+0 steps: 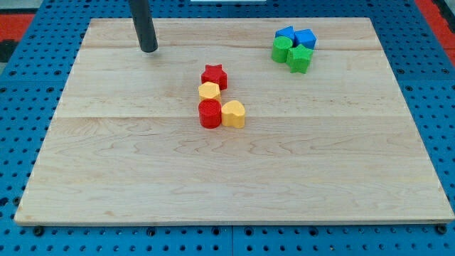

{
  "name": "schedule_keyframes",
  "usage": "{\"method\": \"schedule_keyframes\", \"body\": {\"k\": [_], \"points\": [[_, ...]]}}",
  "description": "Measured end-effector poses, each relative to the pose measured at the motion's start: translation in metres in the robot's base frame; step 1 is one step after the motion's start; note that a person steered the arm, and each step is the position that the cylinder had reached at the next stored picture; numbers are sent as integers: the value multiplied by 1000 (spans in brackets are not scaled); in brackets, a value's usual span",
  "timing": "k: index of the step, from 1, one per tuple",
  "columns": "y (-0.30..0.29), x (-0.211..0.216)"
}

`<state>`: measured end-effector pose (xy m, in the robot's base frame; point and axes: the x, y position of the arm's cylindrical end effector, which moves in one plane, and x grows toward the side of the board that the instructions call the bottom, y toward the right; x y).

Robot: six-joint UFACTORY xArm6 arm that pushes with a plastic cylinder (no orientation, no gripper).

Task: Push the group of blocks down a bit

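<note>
Standing in the camera view's upper left on the desk (106,178), my tip (148,50) touches nothing; this tool is a bare rod with no jaws; the group lies to its lower right at centre, long axis running top to bottom: red star (214,75), yellow block (209,91), red cylinder (210,114), yellow heart (233,114); likely I must get above the star

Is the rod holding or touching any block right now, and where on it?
Nothing is held. My tip rests on bare board, up and to the view's left of the red star block, touching no block.
</note>
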<state>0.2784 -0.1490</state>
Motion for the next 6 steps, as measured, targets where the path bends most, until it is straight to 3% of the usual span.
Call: {"method": "schedule_keyframes", "body": {"k": [1,2,3,5,6], "points": [[-1,1],[74,-5],[124,-71],[264,-52],[306,-30]]}}
